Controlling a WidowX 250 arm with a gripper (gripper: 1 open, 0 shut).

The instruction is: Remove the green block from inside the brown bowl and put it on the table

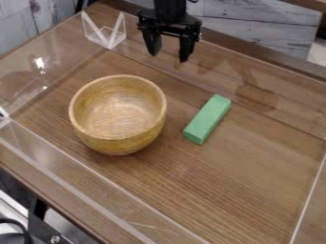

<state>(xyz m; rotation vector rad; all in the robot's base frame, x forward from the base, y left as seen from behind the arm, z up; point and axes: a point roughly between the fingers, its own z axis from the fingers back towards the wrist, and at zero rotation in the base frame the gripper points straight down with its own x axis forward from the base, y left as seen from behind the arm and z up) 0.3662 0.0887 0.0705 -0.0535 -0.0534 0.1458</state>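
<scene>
On the table (pixel 254 162): a dark brown wood-grain top is carrying two loose things, with clear plastic walls (pixel 38 67) standing along its edges.
Surroundings: a small folded piece of clear plastic (pixel 105 30) is sitting at the far edge, just left of the gripper; a pale marbled surface (pixel 254 24) is showing behind the far wall.
Obstructions: nothing is lying between the bowl and the block; the wood around the block is showing bare on all sides.
Bowl: a round golden-brown wooden bowl (pixel 118 114) with thick walls and visible grain is standing upright, left of centre; its inside is showing only wood.
Block position: the green block (pixel 208 118) is lying flat on the table, outside the bowl, just to the right of it and not touching it.
Block appearance: a short, solid bright green bar, narrower than the bowl, is lying with its long side running from near-left to far-right; its top face is looking lighter than its side face.
Gripper: the black gripper (pixel 169 48) is hanging above the far part of the table, pointing down, with its fingers spread wide and nothing between them; it is well apart from both bowl and block.
Writing: no readable brand, label or lettering is showing at this picture size.
</scene>
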